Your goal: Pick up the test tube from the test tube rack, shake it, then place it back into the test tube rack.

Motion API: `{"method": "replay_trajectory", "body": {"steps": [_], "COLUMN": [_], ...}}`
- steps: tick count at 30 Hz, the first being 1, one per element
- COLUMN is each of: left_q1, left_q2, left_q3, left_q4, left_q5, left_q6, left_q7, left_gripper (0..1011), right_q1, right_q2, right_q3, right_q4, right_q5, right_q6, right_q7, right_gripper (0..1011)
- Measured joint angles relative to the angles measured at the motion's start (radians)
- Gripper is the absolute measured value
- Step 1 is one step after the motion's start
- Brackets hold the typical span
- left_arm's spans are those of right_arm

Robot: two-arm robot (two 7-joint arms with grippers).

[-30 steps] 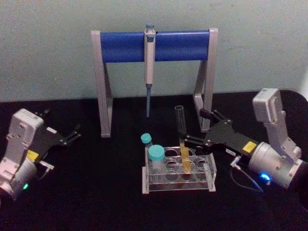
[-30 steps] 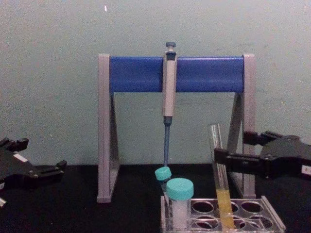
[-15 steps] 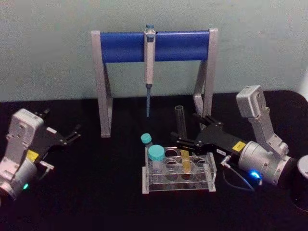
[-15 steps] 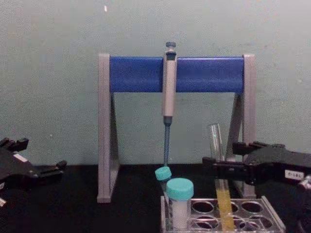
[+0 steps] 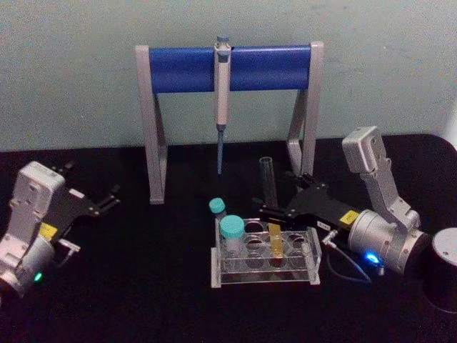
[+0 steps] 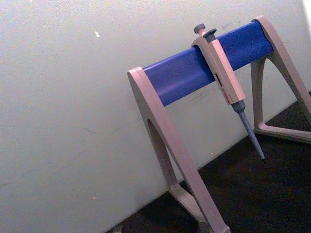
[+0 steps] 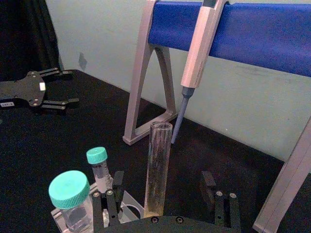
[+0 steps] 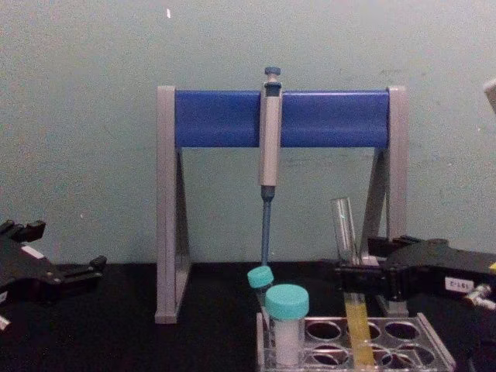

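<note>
In the rack [image 5: 264, 281] stands one uncapped test tube [image 5: 267, 175], probably light, slippery, breakable; open right hand [image 5: 275, 194] straddles its middle, a sensible hold.

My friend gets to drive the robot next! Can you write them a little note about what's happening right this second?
Right gripper: open, with one finger on each side of the test tube, not squeezing it.
Left gripper: open, parked off to the left, far from the rack.
Test tube: stands nearly upright in the test tube rack, with yellow liquid in its lower part.
Done: the right gripper is lined up on the tube. These pictures don't show whether it has been shaken.
Left: if it hasn't, close, lift, shake and put it back. If it has, just back the right arm away.
</note>
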Motion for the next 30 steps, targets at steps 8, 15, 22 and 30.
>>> {"method": "replay_trajectory", "body": {"steps": [8, 15, 22, 30], "left_q1": [0.0, 0.0, 0.0, 0.0], "left_q2": [0.0, 0.0, 0.0, 0.0], "left_q3": [0.0, 0.0, 0.0, 0.0], "left_q4": [0.0, 0.0, 0.0, 0.0], "left_q5": [0.0, 0.0, 0.0, 0.0], "left_q6": [0.0, 0.0, 0.0, 0.0], "left_q7": [0.0, 0.0, 0.0, 0.0], "left_gripper": [1002, 1001, 1001, 1001], "right_q1": [0.003, 0.002, 0.001, 0.001], "right_q2": [-0.004, -0.004, -0.003, -0.003], "right_q3": [0.001, 0.001, 0.0, 0.0], "right_q4": [0.006, 0.006, 0.006, 0.006], "right_q5": [-0.01, -0.013, -0.013, -0.012], "right_q6": [-0.008, -0.013, -0.013, -0.013], "right_q7": [0.01, 0.013, 0.013, 0.012], "right_gripper": [1000, 1000, 1000, 972]}}
